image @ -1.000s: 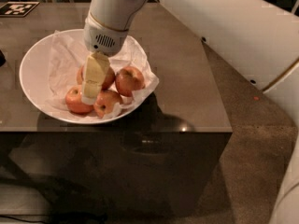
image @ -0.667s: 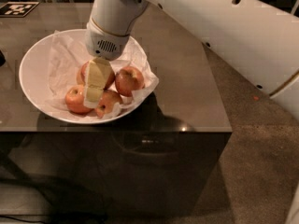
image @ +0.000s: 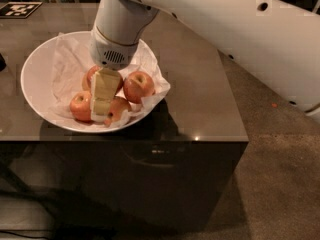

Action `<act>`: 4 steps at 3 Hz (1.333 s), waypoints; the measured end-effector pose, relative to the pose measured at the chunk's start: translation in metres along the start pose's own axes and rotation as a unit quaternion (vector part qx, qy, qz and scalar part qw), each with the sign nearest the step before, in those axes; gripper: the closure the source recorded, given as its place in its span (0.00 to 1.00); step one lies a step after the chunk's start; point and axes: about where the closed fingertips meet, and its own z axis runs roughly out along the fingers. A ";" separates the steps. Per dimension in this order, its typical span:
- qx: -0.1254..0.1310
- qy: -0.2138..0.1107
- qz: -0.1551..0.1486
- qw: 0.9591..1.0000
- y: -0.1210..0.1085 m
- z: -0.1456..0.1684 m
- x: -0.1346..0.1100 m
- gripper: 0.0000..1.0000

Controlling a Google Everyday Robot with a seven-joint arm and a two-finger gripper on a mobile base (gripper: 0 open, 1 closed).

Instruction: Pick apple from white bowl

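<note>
The white bowl stands on the dark table, lined with crumpled white tissue paper. Several apples lie in its right half. The apple, the largest and deepest red, lies at the right. A paler apple lies at the front left and another at the front. A fourth is partly hidden behind the gripper. My gripper reaches down at a slant into the bowl between these apples, just left of the red apple, with its tip low among the front two.
The table edge runs just in front of the bowl, with brown floor to the right. My white arm crosses above the table's right side. A black-and-white marker lies at the far left corner.
My gripper has moved down and slightly toward the front of the bowl, deeper among the apples. The apples and bowl have not visibly moved.
</note>
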 end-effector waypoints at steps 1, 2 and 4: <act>-0.001 -0.009 0.002 1.000 -0.004 -0.001 0.004 0.00; 0.000 -0.020 -0.005 1.000 -0.018 -0.005 0.009 0.00; -0.022 -0.027 -0.019 0.999 -0.030 0.011 0.014 0.00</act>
